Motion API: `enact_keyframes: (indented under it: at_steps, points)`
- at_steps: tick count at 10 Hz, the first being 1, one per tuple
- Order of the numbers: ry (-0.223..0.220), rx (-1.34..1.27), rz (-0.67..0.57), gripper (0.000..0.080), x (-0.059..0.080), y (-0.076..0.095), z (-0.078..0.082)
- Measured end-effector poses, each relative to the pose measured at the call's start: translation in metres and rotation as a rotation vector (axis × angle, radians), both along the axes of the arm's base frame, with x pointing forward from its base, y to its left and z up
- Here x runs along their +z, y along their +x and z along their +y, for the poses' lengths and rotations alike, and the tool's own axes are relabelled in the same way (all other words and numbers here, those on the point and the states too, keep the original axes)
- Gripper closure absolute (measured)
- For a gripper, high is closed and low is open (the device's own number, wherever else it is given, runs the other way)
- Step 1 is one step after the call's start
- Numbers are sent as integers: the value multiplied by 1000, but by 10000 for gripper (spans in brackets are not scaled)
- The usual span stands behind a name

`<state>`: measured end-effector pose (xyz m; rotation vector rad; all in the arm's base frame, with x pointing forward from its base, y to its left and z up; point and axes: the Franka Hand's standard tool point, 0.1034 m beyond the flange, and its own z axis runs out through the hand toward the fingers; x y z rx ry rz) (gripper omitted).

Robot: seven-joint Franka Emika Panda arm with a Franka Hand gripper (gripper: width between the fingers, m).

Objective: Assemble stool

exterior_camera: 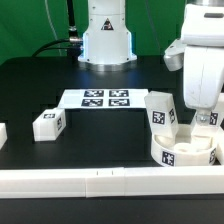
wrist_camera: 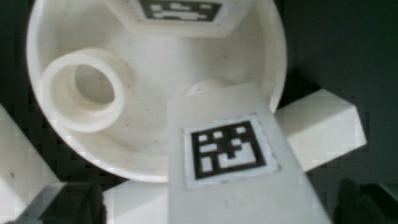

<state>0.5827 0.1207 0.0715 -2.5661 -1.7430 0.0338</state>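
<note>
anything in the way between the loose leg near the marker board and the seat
Nothing visible stands on the table between the loose leg and the seat. At the seat, a second leg stands on the exterior view's left side, and the open pincer hangs over the seat's right side.

Seat [exterior_camera: 192,157], loose leg [exterior_camera: 44,126] white w/ blk-wht sq tags [exterior_camera: 57,122]; table [exterior_camera: 110,138] prob. black.

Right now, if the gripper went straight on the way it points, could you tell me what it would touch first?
Most likely the tagged leg, which lies straight ahead of the open gripper in the wrist view; the round seat is behind it. Depth is hard to judge, so it could pass beside the leg.
</note>
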Motion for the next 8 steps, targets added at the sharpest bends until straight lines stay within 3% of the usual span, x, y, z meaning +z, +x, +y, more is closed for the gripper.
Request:
enact_keyframes:
  at_steps: [3,5,6,8]
  points:
    - [-4,85,-22,150,1,3,-3]
    - [-4,75,-21,404,1,3,-4]
    - [-5,72,-20,464,1,3,-5]
    - [-6,28,-19,464,0,3,-5]
